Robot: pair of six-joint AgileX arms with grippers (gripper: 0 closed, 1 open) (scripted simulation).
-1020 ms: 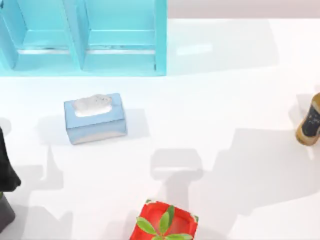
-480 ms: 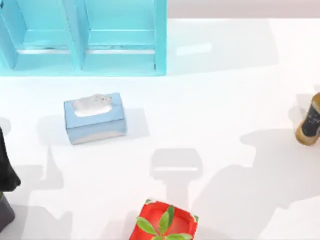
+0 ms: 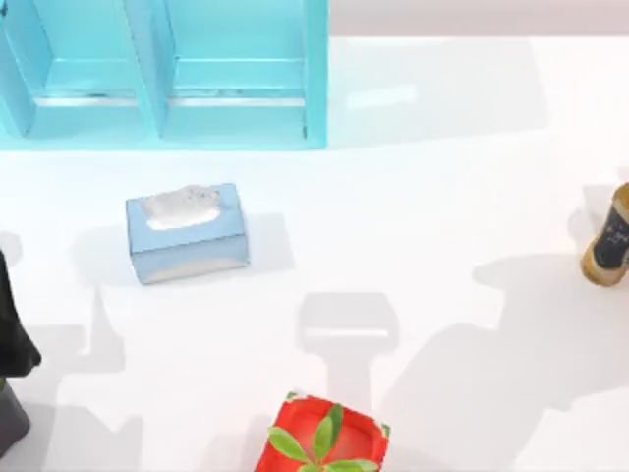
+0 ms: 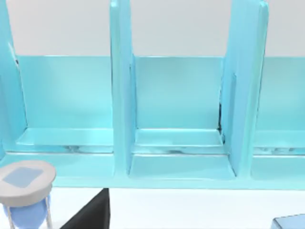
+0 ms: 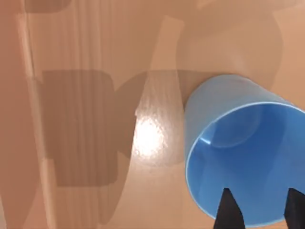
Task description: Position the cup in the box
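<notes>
Closest in, our right gripper (image 5: pixel 261 212) sits at the mouth of the cup (image 5: pixel 238 148). Whether it pinches the rim or merely stands over it, we cannot tell. The cup lies straight ahead of the gripper with its open mouth facing the wrist and its narrower base pointing away, so its long axis runs roughly along the gripper's reach, a little tilted. Beyond the base is a brown surface (image 5: pixel 86 47) crossed by shadows. We judge this to be the box, so the coming move turns on bringing the base down onto it. The right arm is plainly the nearer one.

Our left arm (image 3: pixel 14 339) is parked at the table's left edge. On the table, a red box with a green plant (image 3: pixel 322 440) is at the near edge, and a blue tissue box (image 3: pixel 187 234) is farther back. A brown bottle (image 3: pixel 609 241) stands at the right edge, and the writing on its dark label is too small to read. The turquoise shelf (image 3: pixel 162 88) is farthest off. We find no readable writing anywhere.
</notes>
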